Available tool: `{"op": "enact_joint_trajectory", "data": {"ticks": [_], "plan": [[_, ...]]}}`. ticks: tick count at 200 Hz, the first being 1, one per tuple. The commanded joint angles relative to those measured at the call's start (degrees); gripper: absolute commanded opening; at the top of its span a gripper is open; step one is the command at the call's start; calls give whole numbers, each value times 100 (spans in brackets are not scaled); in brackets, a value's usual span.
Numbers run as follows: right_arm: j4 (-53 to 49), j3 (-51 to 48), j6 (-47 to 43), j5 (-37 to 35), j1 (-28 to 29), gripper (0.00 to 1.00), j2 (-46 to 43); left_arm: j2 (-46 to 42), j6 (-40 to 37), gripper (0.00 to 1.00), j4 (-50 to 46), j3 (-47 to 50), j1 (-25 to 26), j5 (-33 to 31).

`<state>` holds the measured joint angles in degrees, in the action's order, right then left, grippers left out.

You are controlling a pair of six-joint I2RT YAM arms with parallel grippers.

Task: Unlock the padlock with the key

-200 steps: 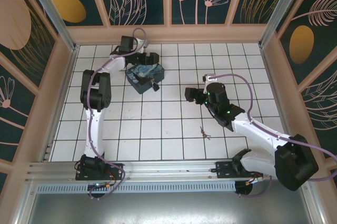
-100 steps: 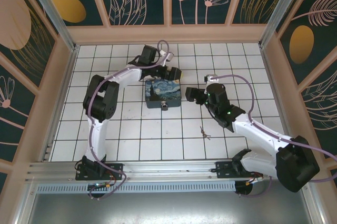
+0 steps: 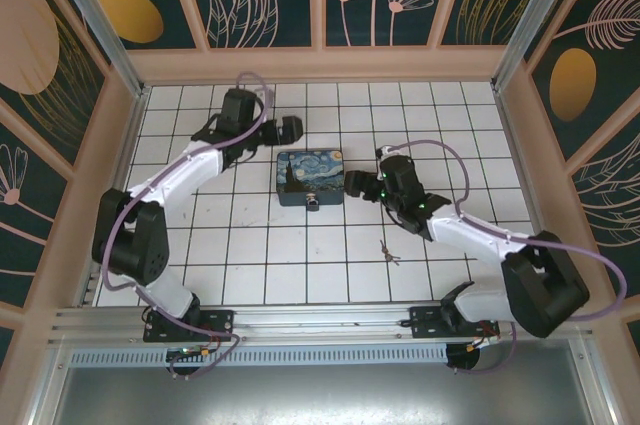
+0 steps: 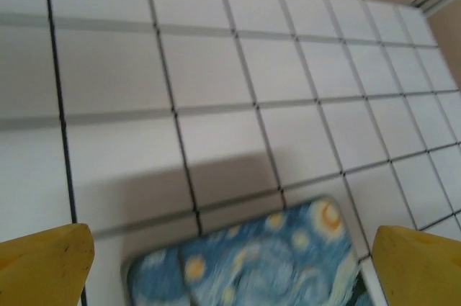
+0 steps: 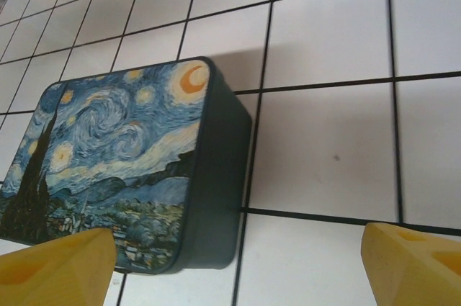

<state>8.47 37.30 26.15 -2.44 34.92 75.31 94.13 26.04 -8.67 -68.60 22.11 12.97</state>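
The key point(image 3: 389, 253) lies flat on the white tiled worktop point(image 3: 250, 245), right of centre in the lower half of the top view, well apart from both tools. Higher up and nearer the centre, the padlock point(image 3: 314, 203) sits at the middle of the lower edge of the blue painted tin point(image 3: 308, 171), touching it. The right tool point(image 3: 352, 183) stands just beside the tin's right edge, jaws spread wide and holding nothing. In the right wrist view its yellow fingertips point(image 5: 57, 266) occupy the two lower corners, with the tin at the left. The left tool point(image 3: 291, 128) hovers near the tin's upper left corner, jaws spread wide and empty. In the left wrist view the tin's lid shows at bottom centre
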Motion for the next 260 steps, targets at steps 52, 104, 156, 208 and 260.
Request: {"op": "enact_joint_trajectory", "data": {"ticks": [52, 104, 156, 208, 260], "plan": [[634, 675, 321, 949, -298, 89, 913, 154, 973, 99, 1514, 1235, 385, 1420], [823, 557, 581, 1289, -581, 87, 1037, 662, 944, 98, 1619, 892, 727, 1725], [976, 347, 732, 1604, -798, 86, 979, 444, 1420, 98, 2045, 1217, 847, 1875], [689, 184, 739, 1160, -987, 84, 378, 140, 1386, 98, 1723, 1466, 842, 1399], [633, 33, 556, 1503, -1347, 86, 510, 167, 1366, 99, 1737, 1503, 843, 1428]]}}
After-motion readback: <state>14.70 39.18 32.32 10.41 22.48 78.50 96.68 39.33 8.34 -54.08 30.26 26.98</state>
